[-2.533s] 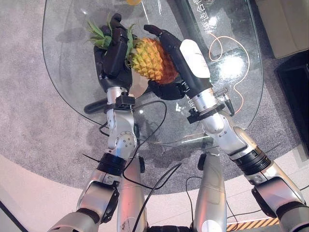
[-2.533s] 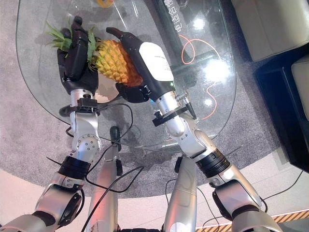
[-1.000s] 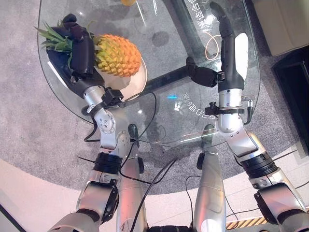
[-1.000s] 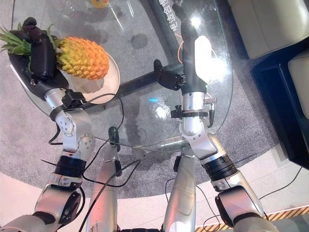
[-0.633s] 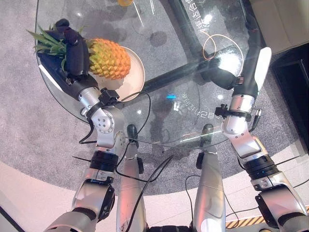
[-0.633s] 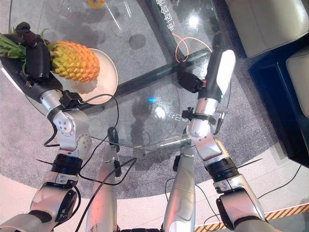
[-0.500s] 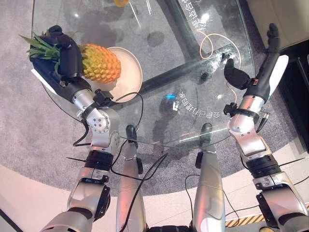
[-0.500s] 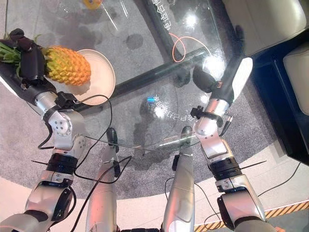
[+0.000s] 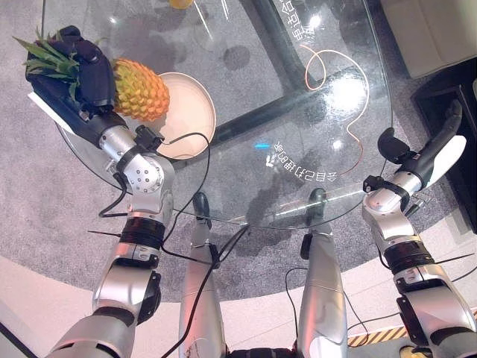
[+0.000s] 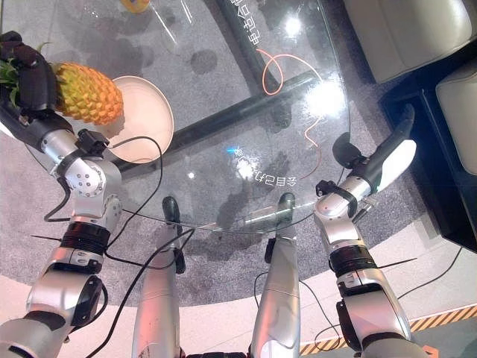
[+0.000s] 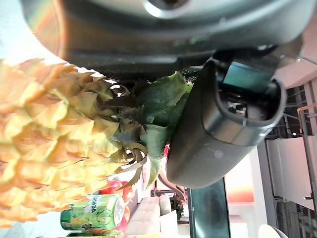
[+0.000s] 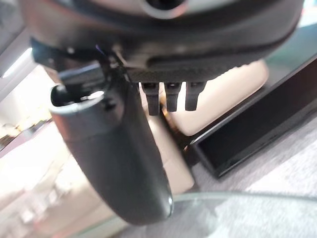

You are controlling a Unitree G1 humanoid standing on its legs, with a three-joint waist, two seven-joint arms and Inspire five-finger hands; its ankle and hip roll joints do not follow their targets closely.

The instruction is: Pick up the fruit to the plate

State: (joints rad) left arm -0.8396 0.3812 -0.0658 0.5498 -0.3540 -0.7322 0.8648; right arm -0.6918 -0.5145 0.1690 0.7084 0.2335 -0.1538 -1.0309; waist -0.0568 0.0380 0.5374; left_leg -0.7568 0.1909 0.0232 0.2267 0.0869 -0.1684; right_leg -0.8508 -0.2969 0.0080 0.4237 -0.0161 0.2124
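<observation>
a round glass table (image 9: 246,186) seen from above, with a pale plate (image 9: 188,113) sitting near its left edge; everything here is placed from that plate. the robot's left hand (image 9: 86,74) is just left of the plate, its fingers curled around the neck of a pineapple (image 9: 140,91) where the green leaves (image 11: 153,116) meet the fruit. the pineapple is held on its side, its body reaching over the plate's left rim. whether it rests on the plate or hangs above it cannot be told. the right hand (image 9: 436,149) is far to the right of the plate, off the table's edge, fingers straight and relaxed, holding nothing. a small yellow fruit (image 9: 179,3) lies far beyond the plate.

the risk, as a judgement: the pineapple overlaps only the plate's far-left rim, close to the table edge. if the hand lets go here, the heavy fruit could tip the plate or roll off onto the floor. the grip on the leafy end may also let the body swing.
</observation>
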